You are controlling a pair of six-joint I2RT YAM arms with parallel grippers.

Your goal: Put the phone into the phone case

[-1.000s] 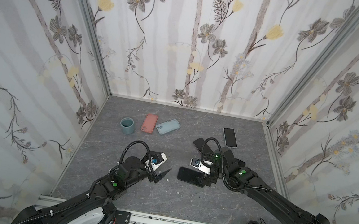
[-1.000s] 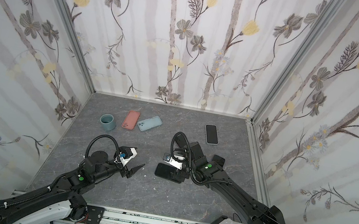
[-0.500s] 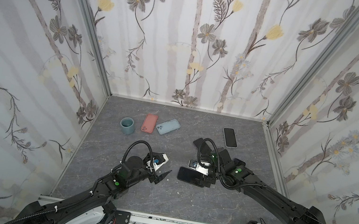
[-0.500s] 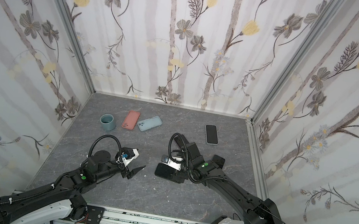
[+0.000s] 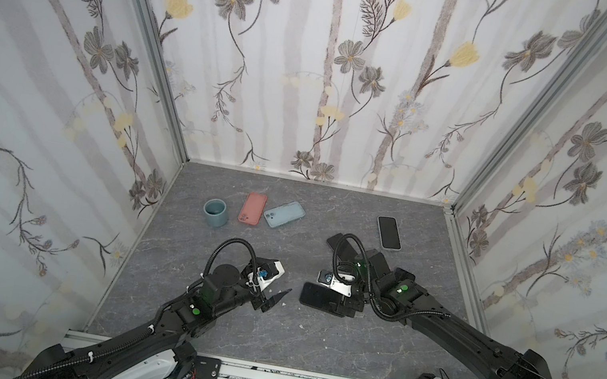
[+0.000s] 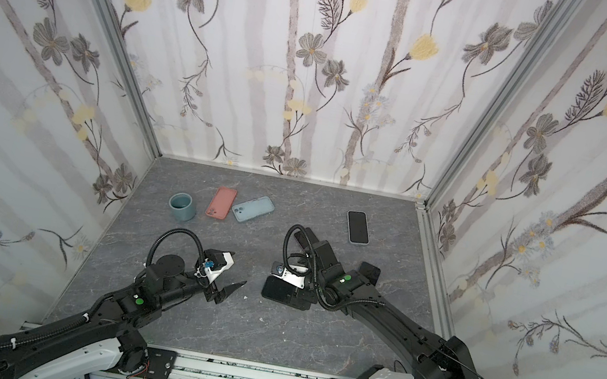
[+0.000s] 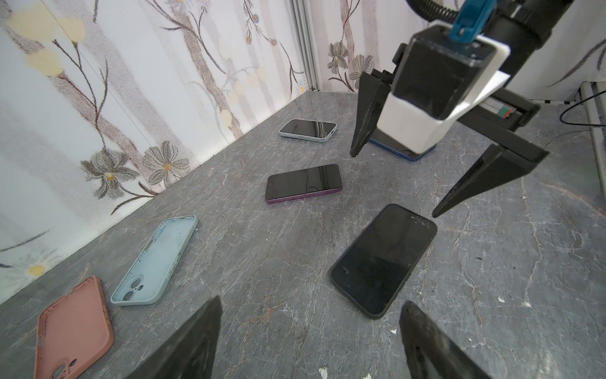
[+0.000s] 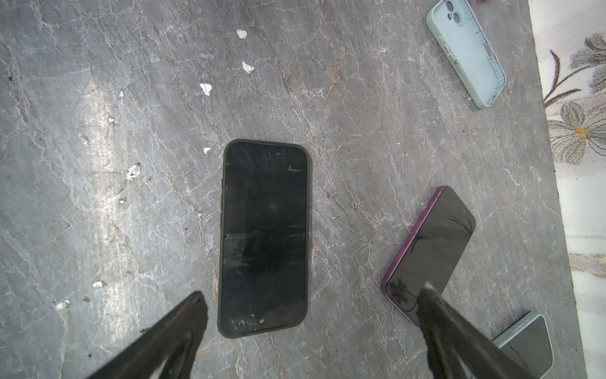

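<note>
**Black phone flat on the desk, both jaws spread and empty**

The black phone (image 8: pixel 264 236) lies screen-up near the middle of the grey, marble-veined desk (image 5: pixel 309 339). It is a rounded rectangle with a smudged, scratched glossy face inside a thick matte black rim.

The right gripper (image 8: pixel 311 292) hovers over one short end of it. Its dark wedge-shaped jaws are spread wide and hold nothing. One tip sits just beside the phone's corner, and the other tip overlaps the end of the purple phone (image 8: pixel 433 249).

The left gripper (image 7: pixel 311 302) points at the black phone from a short way off, its jaws also wide apart and empty.

In both top views the right arm covers one end of the black phone (image 5: pixel 316 296) and part of the purple one. The wrist views show them whole.

The left wrist view alone shows a blue-edged phone (image 7: pixel 406 152) under the right arm's white camera housing. The right wrist view best shows the white flecks (image 8: pixel 206 88) scattered on the stone-like surface.

Only the top views take in the squat blue-grey cup (image 5: pixel 215 213). It stands beside the pink case (image 5: pixel 252 208) and the pale blue case (image 5: pixel 284 214).

Both cases are soft-looking shells with camera cut-outs, and they lie empty near the back wall, well apart from the black phone. A phone with a pale rim (image 5: pixel 389 233) lies toward the back right.
</note>
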